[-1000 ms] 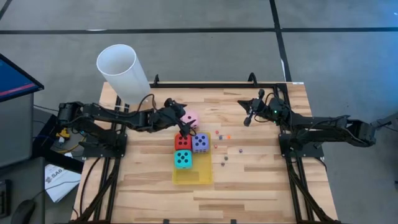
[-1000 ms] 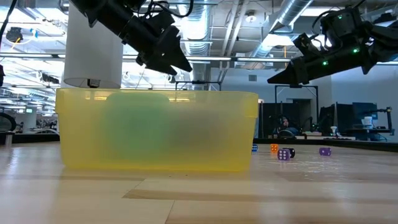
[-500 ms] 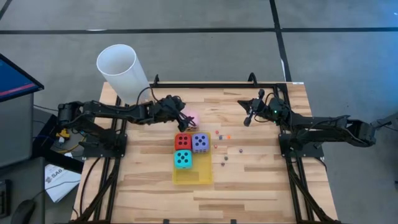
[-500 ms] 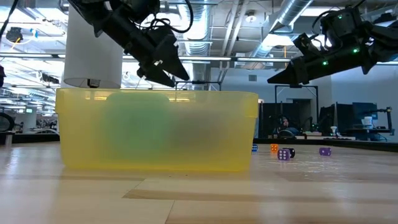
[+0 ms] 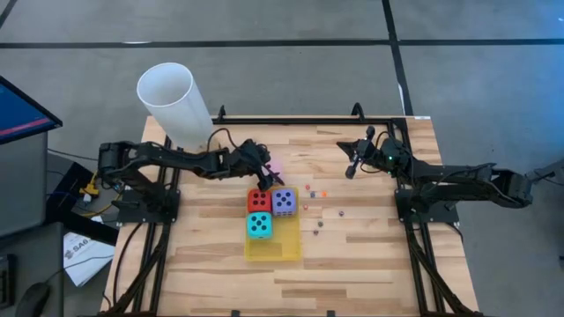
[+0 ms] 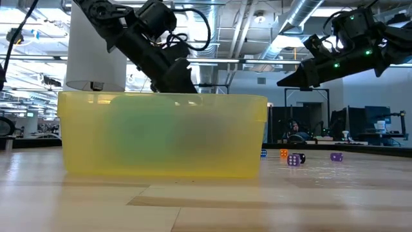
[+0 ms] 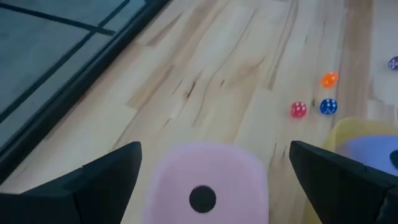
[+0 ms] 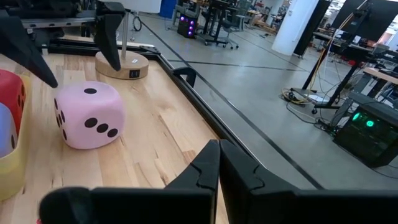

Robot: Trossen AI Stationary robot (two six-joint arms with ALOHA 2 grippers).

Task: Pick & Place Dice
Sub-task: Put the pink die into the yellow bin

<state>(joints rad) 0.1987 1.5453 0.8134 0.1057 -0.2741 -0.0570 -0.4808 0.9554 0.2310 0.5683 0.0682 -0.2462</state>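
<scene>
Pink die [image 7: 208, 186] sits on bare wood at centre frame of the high view, just above the yellow tray [image 5: 273, 248]. My left gripper [image 7: 214, 177] straddles it, fingers wide; my right gripper [image 5: 352, 167] waits far right, fingers together.

Even, bright overhead light; table [image 5: 352, 255] evenly lit, shadows soft and short. Low view: ceiling lights behind tray [image 6: 161, 135] glare, tray close and hazy. Left wrist view: pink die [image 7: 208, 183] blurred, fingers [image 7: 93, 180] soft beside it.
</scene>
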